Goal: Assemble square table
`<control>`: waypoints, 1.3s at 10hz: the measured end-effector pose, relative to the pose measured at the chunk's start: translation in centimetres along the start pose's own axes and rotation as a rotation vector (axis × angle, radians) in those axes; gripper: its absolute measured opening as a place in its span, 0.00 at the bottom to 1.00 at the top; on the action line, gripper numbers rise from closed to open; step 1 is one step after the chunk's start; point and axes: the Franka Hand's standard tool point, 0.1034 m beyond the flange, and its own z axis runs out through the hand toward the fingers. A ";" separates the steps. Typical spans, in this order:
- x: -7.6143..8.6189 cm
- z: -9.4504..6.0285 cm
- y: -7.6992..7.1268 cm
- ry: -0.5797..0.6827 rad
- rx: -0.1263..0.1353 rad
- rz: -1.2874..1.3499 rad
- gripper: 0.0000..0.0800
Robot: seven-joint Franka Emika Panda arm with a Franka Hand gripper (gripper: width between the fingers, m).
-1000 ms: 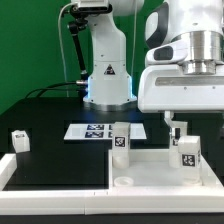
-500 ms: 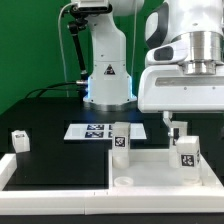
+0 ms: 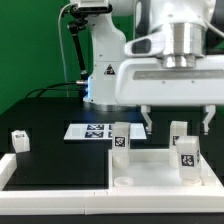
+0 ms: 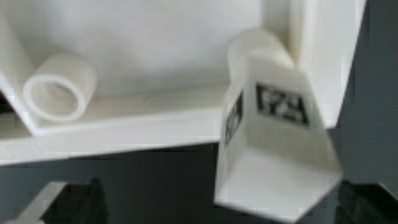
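The jaws hung wide and empty above the tabletop (image 3: 150, 166). Three legs (image 3: 185, 152) seemed seated beneath them. The fourth leg (image 3: 20, 140) sat well away on the counter (image 3: 60, 165), leaving one socket (image 3: 122, 181) unfilled.

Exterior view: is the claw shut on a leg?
No, the claw is open: its fingers stand wide apart above the tabletop and grip nothing.

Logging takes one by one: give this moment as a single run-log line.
claw open, holding nothing | above tabletop | tagged leg upright at tabletop corner | spare leg apart, exterior view's left
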 end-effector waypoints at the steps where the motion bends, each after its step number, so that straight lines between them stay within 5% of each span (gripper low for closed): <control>1: 0.2 0.3 0.4 -0.020 0.007 0.015 0.81; 3: 0.8 0.3 0.9 -0.217 0.006 0.049 0.81; 6: 0.7 1.4 -1.2 -0.425 -0.022 0.075 0.81; 9: 0.5 2.9 -3.2 -0.412 -0.034 0.117 0.81; 10: 0.6 2.9 -3.1 -0.412 -0.037 0.129 0.77; 12: 0.6 2.9 -3.0 -0.411 -0.044 0.163 0.43; 13: 0.6 2.9 -2.9 -0.410 -0.059 0.234 0.43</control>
